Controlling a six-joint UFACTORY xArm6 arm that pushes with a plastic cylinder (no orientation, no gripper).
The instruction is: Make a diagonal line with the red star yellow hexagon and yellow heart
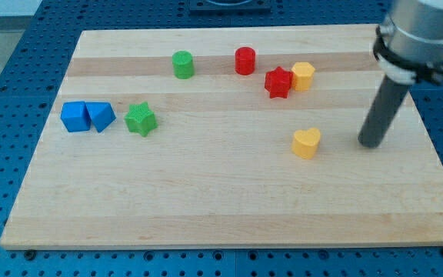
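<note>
Wooden board (206, 208) with eight blocks, two each of red, yellow, green, blue; jawless tool tip (371, 144) right.

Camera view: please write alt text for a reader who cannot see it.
My tip stands right of the yellow heart, not touching it. Further up, the red star touches the yellow hexagon.

Pale wooden board (229, 208) sits on a blue perforated bench (21, 69). On the board: red star (278, 82) touching the yellow hexagon (303, 76), red cylinder (244, 61) just to their left, green cylinder (183, 65) further left. Yellow heart (306, 143) sits lower down, on its own. Over at the view's left: blue cube (74, 117) against a blue triangle-ish block (101, 117) (hard to tell exactly), green star (140, 119) beside them. My tip (371, 144) rests on the board right of the heart.
</note>
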